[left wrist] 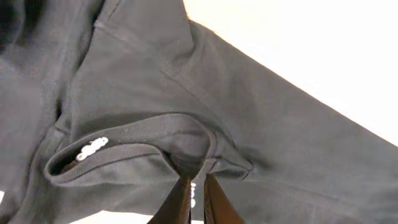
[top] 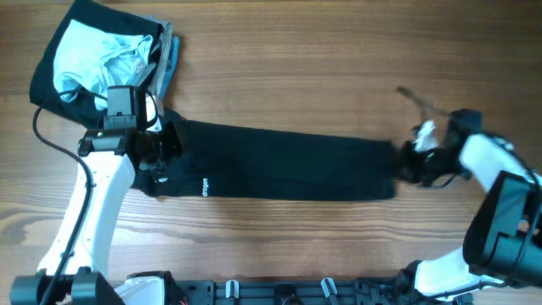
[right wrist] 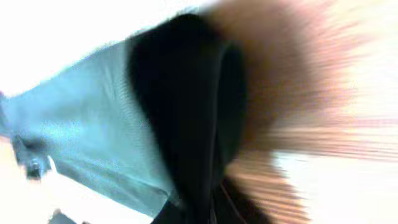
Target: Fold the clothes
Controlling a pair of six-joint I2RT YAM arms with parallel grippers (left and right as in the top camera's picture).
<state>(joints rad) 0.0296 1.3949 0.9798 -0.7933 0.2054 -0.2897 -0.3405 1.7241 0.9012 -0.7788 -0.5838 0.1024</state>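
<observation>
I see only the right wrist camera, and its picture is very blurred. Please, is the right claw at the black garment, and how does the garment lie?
Observer: From overhead, the right claw is at the right end of the black garment, which lies stretched as a long band across the table. Whether it grips, I cannot tell.
Operator: And where is the left claw?
Observer: The left claw is at the opposite end, its fingers closed but empty above the black fabric.
Operator: Are other clothes near?
Observer: Yes, a pile of pale blue and black clothes lies at the far left corner.
</observation>
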